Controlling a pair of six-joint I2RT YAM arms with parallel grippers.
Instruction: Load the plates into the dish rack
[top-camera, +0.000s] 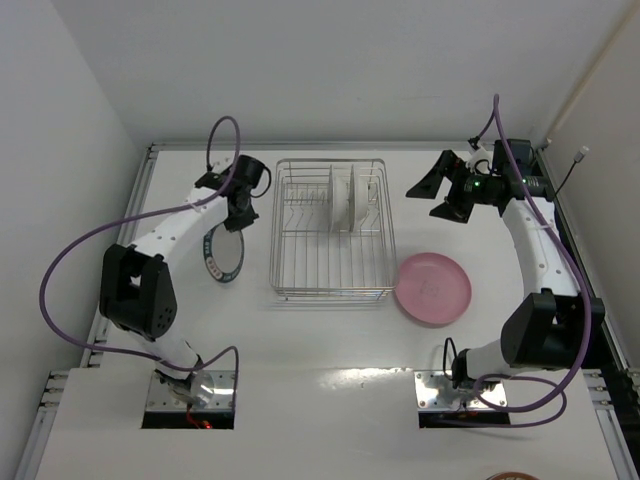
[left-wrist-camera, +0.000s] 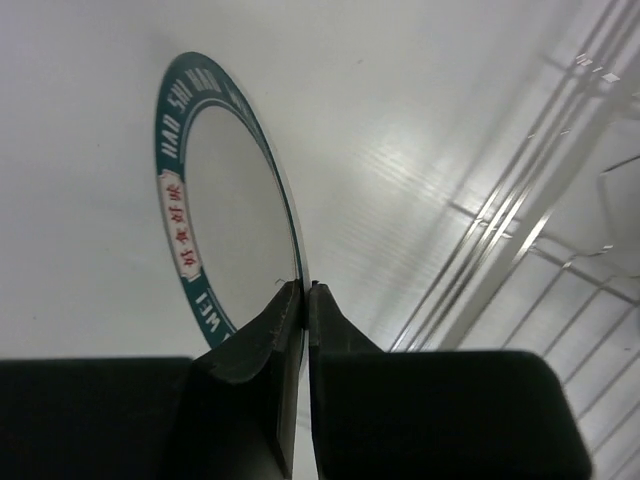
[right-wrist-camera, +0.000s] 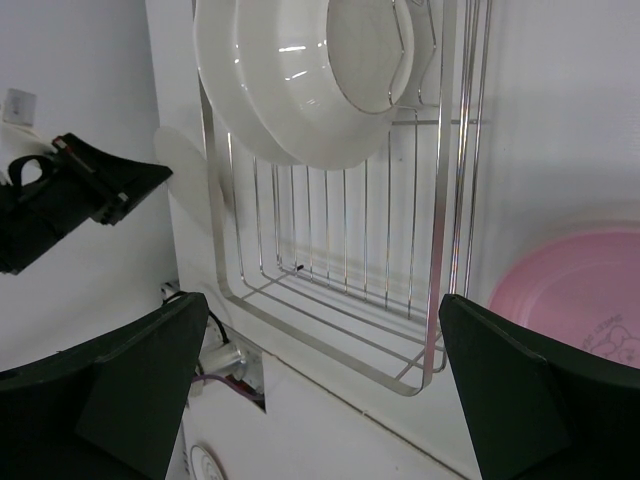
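left hand pinching lettered plate, right hand — spread wide

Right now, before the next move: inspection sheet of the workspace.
Surface: white table, glare near the front.
Job's things: silver wire dish rack at centre; two plain white round plates upright in its slots; pink round plate flat on the table right of it; white round plate with dark blue lettered rim left of it.
Clutter: brown object cut off at front edge.
Grippers: left gripper shut on the lettered plate's rim; right gripper open, empty, right of the rack.
Cables: purple cables loop off both arms.
Surroundings: white walls; nothing else seen.
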